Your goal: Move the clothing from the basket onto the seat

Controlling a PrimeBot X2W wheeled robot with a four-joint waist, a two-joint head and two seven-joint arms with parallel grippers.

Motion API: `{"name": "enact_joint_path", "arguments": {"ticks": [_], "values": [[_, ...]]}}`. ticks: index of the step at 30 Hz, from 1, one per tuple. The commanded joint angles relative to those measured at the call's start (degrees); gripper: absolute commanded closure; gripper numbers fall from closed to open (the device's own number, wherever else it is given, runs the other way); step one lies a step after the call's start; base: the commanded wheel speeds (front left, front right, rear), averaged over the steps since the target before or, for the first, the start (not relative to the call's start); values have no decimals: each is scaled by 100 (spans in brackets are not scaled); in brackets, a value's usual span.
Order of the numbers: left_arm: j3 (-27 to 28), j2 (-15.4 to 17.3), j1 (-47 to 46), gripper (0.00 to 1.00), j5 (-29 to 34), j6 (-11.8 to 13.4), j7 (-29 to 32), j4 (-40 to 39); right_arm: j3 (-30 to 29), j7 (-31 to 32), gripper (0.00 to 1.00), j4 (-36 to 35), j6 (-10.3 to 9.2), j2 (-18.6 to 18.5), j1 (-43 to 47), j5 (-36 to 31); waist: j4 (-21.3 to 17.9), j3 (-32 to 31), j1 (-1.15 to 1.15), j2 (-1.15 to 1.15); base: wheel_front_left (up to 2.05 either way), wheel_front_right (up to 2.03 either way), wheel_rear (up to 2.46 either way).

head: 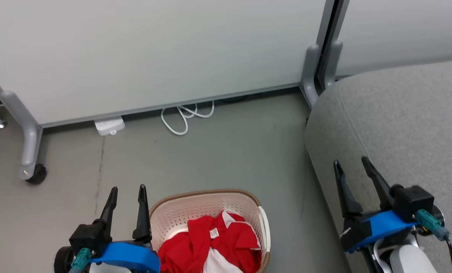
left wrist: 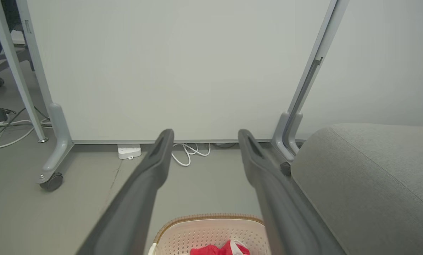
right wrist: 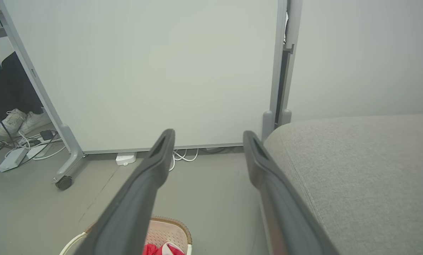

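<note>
Head view has the basket (head: 207, 193) on the grey floor (head: 226, 151) at the bottom edge, a little left of the seat (head: 400, 125), which probably keeps the carry across short. The clothing (head: 214, 242) lies heaped inside it, red folds over a white panel, a small white label facing up and a white-edged collar toward the far right wall. As a crumpled pile it has no clear long axis. The basket's near side is cut off, so I can't be sure, but its long axis seems to run left to right, a long side toward the partition panel (head: 154, 49).

The left gripper (head: 128, 187) hangs just beside the basket's left rim, fingers moderately parted and empty, pointing forward. The right gripper (head: 351, 161) sits over the seat's front edge, likewise spread and holding nothing. Both poses look like readiness, not a reach. The seat's rounded corner points toward the partition's foot, and no garment is on it yet.
</note>
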Motion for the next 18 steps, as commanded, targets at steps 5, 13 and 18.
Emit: {"name": "enact_joint_path", "arguments": {"ticks": [5, 13, 18], "values": [[-36, 101, -354, 0, 202, -103, -16, 237, 234, -67, 0, -229, 3, -29, -462, 106, -462, 924, 0, 0, 0, 0, 0], [-134, 404, -1075, 0, 331, -235, 10, 884, 527, -295, 0, -225, 3, -25, -1119, 354, -1020, 2059, 0, 0, 0, 0, 0], [-226, 614, -1447, 0, 380, -293, 199, 1196, 677, -416, 0, -236, 3, -22, -1499, 457, -1312, 2624, 0, 0, 0, 0, 0]]}}
